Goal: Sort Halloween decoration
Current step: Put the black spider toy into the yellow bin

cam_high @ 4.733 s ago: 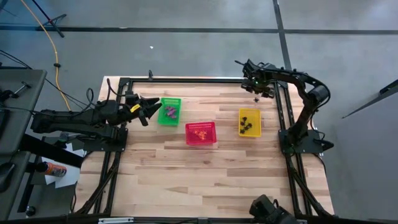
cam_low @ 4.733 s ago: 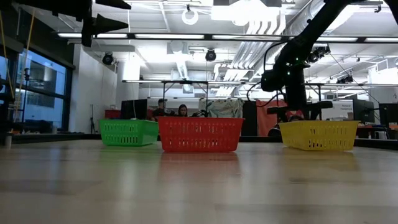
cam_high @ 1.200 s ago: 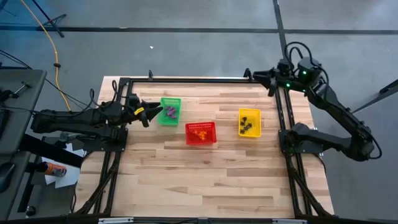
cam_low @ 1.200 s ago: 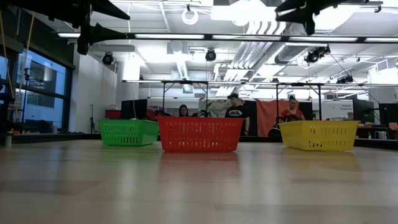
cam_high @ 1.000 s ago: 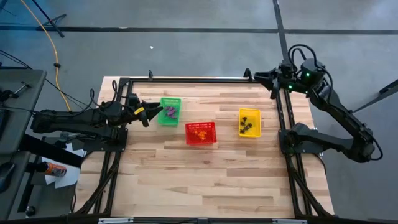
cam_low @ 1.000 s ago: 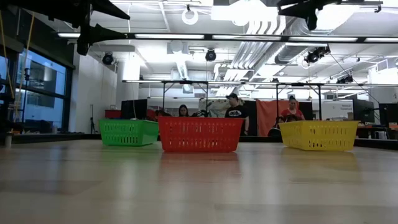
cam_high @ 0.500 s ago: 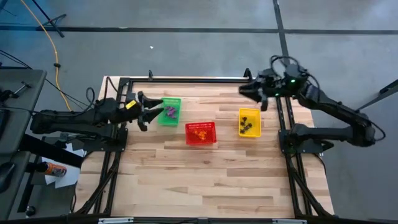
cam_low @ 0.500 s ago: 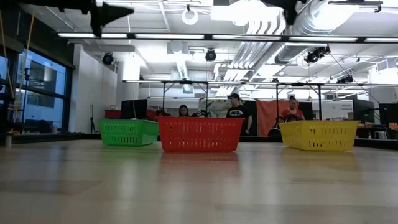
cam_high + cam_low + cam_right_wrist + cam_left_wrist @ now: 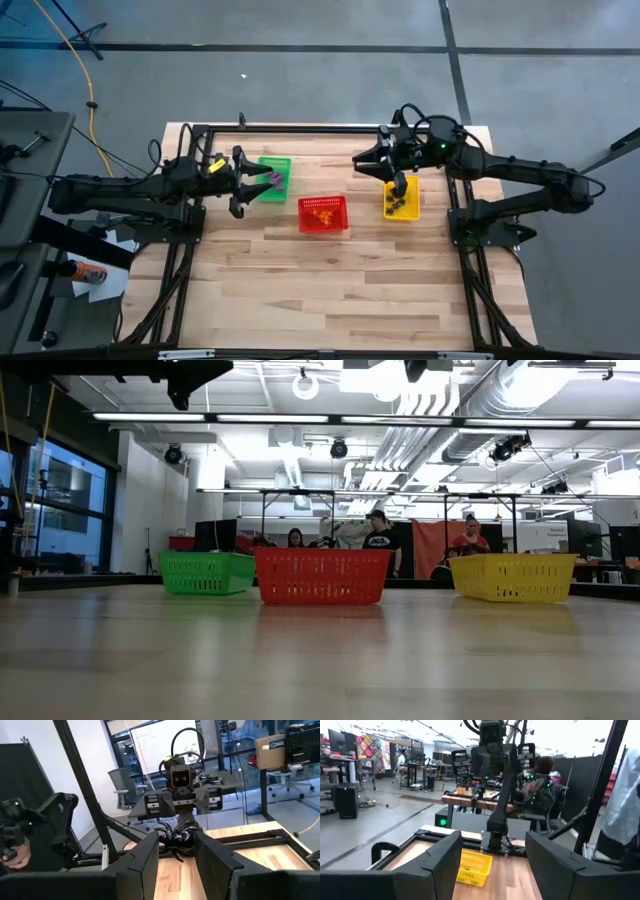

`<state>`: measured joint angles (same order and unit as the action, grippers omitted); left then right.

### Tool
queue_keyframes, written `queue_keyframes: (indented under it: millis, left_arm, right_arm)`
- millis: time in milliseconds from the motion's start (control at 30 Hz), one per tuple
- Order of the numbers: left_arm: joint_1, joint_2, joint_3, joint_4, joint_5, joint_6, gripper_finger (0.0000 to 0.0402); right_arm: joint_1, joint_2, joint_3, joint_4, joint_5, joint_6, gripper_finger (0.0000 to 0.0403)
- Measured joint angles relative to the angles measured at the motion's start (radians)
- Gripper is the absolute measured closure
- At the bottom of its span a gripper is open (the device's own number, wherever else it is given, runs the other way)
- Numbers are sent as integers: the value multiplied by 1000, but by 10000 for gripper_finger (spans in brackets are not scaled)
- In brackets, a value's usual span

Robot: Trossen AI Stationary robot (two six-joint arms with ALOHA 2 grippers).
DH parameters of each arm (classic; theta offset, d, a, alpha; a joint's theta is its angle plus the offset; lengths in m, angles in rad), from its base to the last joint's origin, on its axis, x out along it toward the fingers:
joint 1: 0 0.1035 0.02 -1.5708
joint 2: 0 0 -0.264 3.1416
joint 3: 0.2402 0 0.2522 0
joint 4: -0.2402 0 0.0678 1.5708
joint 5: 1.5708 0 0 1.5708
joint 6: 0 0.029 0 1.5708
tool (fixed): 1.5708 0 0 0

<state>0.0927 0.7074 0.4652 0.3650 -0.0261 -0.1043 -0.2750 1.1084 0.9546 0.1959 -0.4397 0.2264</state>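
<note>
1. Left gripper (image 9: 238,182): half open and holding nothing. It hangs high over the counter (image 9: 330,290), just beside the left rim of the green basket (image 9: 287,180). A second ago its fingers lay closer to the arm; it has since pushed forward and turned, so both fingertips now reach the middle of that rim.
2. The green basket holds the purple trinkets (image 9: 272,180). No change there.
3. The red basket (image 9: 344,215) sits in the middle with the orange trinkets (image 9: 322,213) inside. Neither arm is near it.
4. Right gripper (image 9: 380,175): mostly closed. In the right wrist view a black spider (image 9: 177,841) sits pinched between the fingers, its legs reaching both pads. In the high view the spider is too small to pick out.
5. Biggest change: a second ago the right arm had its gripper at the counter's far edge, behind the yellow basket. It has swung in, and the gripper is now high over the left rim of the yellow basket (image 9: 416,198).
6. The yellow basket holds the black trinkets (image 9: 400,207), so my read is that the spider belongs with them and a drop comes next. The gripper looks a bit left of the basket's middle and needs a small shift right and down before it lets go.
7. No loose trinkets show on the bare counter, so the sort looks nearly done, with the spider as the last piece.
8. People stand in the room behind the counter, well apart from the arms.
</note>
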Motion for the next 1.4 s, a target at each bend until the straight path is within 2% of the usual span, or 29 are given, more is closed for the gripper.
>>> queue_keyframes:
  millis: [267, 400, 467, 633, 733, 833, 933, 1167, 1400]
  left_arm:
    - [0, 0, 0, 3, -3, -24, 195]
    - [0, 0, 0, 1, -4, -104, 195]
    - [0, 0, 0, -1, -4, -149, 195]
    - [0, 0, 0, -6, -4, -201, 195]
    - [0, 0, 0, -10, -4, -201, 195]
    - [1, 0, 0, -11, -9, -200, 195]
    - [1, 0, 0, -14, -20, -200, 195]
    - [1, 0, 0, -43, -24, -200, 195]
    - [1, -1, 0, -55, -23, -200, 195]
  right_arm:
    - [0, -18, 0, 1, 4, -6, 285]
    - [-1, -18, 0, -83, 49, 109, 285]
    - [-5, -19, 2, -240, 45, 136, 285]
    - [-4, -9, 2, -835, 72, 76, 285]
    - [1, 9, -1, -1147, 187, 22, 285]
    - [1, 18, -7, -1287, 346, -10, 285]
    - [0, 19, -39, -1266, 414, -44, 285]
    - [-2, 29, -172, -1136, 417, -215, 285]
    - [-6, 39, -204, -1074, 437, -201, 272]
